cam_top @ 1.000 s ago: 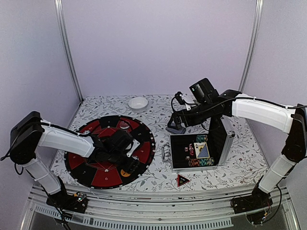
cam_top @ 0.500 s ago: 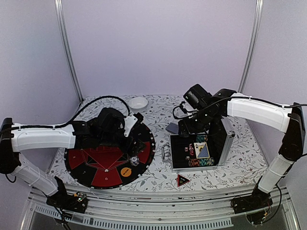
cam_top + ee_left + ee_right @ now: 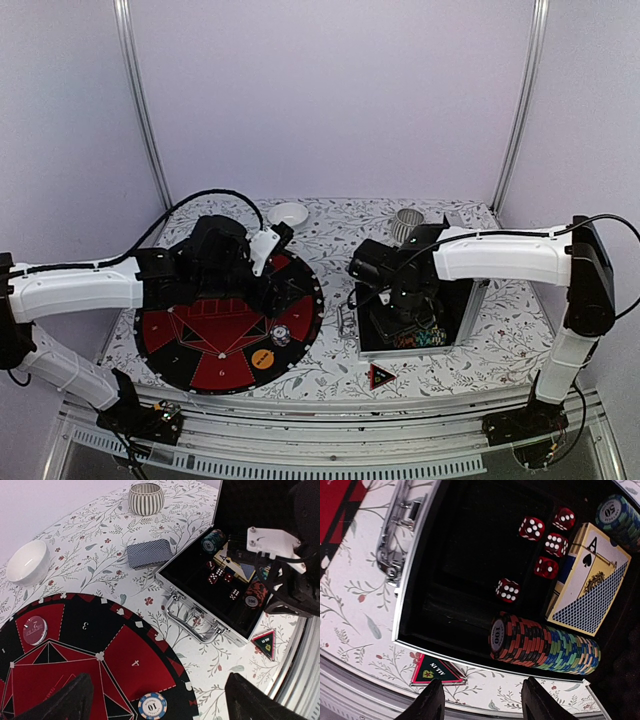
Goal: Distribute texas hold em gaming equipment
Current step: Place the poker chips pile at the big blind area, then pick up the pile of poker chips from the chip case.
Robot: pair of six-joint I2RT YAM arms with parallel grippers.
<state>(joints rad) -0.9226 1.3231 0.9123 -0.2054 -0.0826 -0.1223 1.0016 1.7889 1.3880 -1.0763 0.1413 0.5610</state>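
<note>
Fingers (image 3: 430, 705) of the right gripper (image 3: 483, 682) hang parted and empty over the open case (image 3: 401, 615), near its poker chips (image 3: 545, 647); left gripper (image 3: 159, 680) gapes wide, empty, over the round board (image 3: 125, 655) beside that case.

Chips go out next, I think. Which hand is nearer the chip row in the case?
Right. The right hand hangs over the case, close to the chip row. The left hand is off over the round board, away from the case.
</note>
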